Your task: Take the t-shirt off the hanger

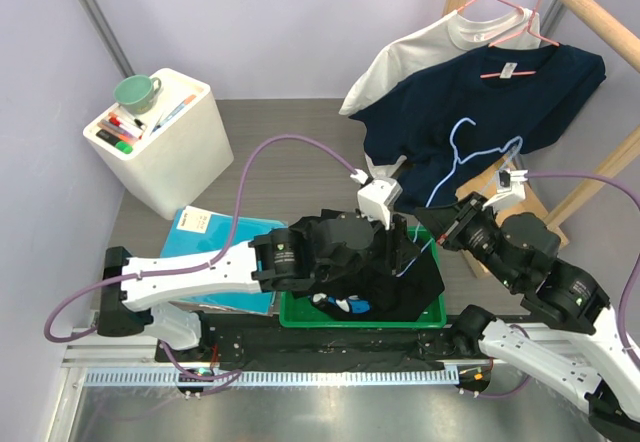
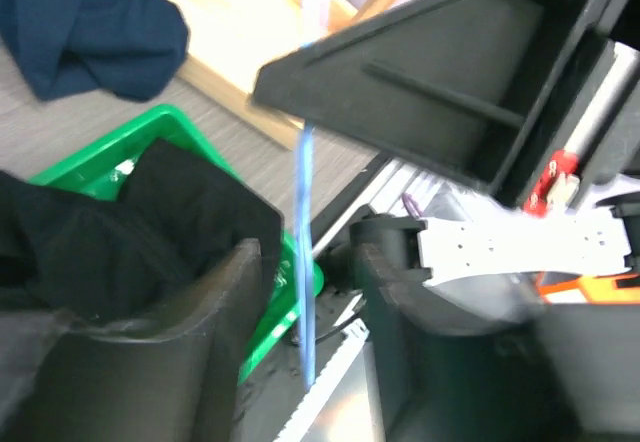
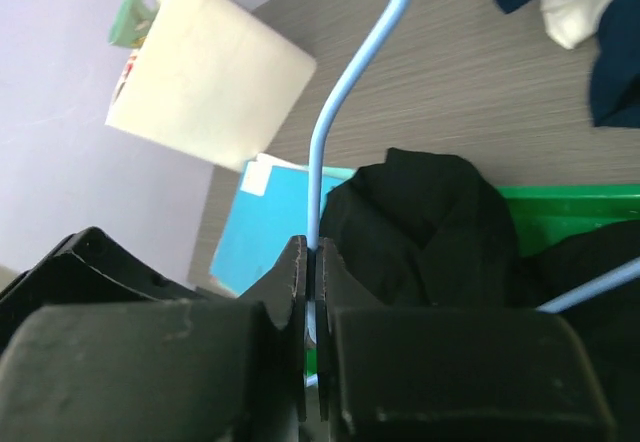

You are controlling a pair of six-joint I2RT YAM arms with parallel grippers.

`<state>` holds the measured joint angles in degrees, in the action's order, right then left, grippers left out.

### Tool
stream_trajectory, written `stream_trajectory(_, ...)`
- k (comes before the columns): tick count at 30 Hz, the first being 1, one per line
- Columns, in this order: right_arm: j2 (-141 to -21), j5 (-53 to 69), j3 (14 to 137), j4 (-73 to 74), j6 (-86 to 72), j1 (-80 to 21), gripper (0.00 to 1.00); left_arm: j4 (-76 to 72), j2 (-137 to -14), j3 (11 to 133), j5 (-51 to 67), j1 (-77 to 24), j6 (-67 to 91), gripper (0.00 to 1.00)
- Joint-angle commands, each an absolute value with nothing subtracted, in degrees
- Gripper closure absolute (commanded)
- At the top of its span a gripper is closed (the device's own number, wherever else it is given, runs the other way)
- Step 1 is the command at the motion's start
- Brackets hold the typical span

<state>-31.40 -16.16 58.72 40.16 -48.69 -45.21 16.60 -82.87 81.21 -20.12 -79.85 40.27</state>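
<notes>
A light blue wire hanger (image 1: 452, 158) stands tilted above the green bin (image 1: 436, 316). My right gripper (image 1: 462, 220) is shut on its wire (image 3: 330, 132); in the right wrist view the gripper (image 3: 312, 274) pinches it between the closed fingertips. A black t-shirt (image 1: 385, 277) lies bunched in the bin, and one hanger arm (image 3: 590, 288) runs down against it. My left gripper (image 1: 385, 210) is over the shirt. In the left wrist view it (image 2: 305, 332) is open, with the blue wire (image 2: 305, 212) passing between its fingers untouched.
A navy t-shirt (image 1: 500, 102) and a white one (image 1: 420, 52) hang on pink hangers from a wooden rail (image 1: 590, 7) at the back right. A white box (image 1: 165, 147) with a green mug (image 1: 135, 92) stands at left. A blue folder (image 1: 205, 237) lies beside the bin.
</notes>
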Motion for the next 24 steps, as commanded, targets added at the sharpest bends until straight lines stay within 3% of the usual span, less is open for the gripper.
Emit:
stream_trajectory(1, -33.57, -24.51, 60.73, 41.48, -47.47, -45.35, 0.99, 11.96, -75.08, 76.74, -22.41, -79.54, 40.52, 0.45)
stream_trajectory(5, -38.31, -33.30, 65.29, 41.31, -42.12, -45.35, 0.99, 13.79, -68.83, 71.37, -23.55, -79.54, 41.31, 0.41)
stream_trajectory(15, -57.20, -47.11, 91.39, 39.20, -32.88, -44.13, 0.99, 15.21, -55.38, 59.95, -24.87, -79.54, 47.28, 0.41)
stream_trajectory(17, -60.64, -44.06, 95.51, 39.11, -33.31, -39.85, 0.99, 15.73, -54.41, 59.77, -24.70, -79.54, 47.46, 0.41)
stream_trajectory(20, -64.15, -28.12, 98.95, 38.50, -36.46, -25.56, 0.99, 16.87, -54.05, 60.29, -24.35, -79.54, 47.29, 0.41)
stream_trajectory(24, -65.65, -22.16, 101.07, 37.00, -37.88, -18.29, 0.99, 17.67, -53.97, 60.56, -23.64, -79.54, 47.28, 0.41)
